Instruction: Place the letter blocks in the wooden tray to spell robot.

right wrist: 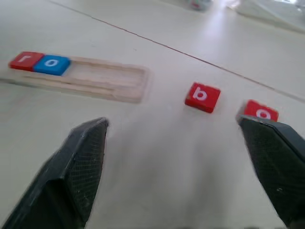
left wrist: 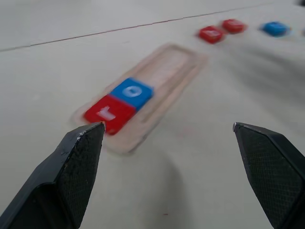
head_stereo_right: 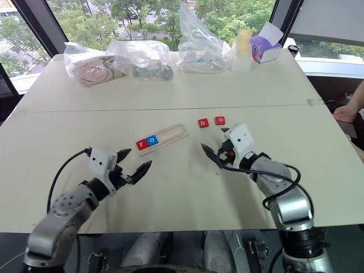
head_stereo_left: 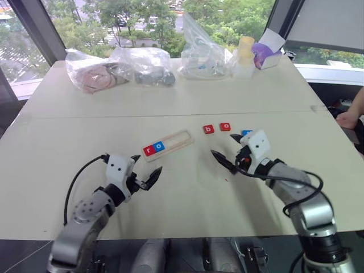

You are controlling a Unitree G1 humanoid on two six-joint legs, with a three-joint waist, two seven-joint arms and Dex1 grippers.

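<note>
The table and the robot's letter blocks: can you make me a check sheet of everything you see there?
Surface: pale table with a seam running across it.
Job's things: wooden tray holds red r and blue o at its left end; the rest is bare. Red b, red o and a blue block lie loose to its right.
Clutter: plastic bags, a pale bottle and a purple-and-white box along the far edge.
Grippers: left gripper and right gripper open, holding nothing, above the table.
Cables: black cable on the left arm, another on the right.
Surroundings: windows with trees; a person's hand at the right edge.
</note>
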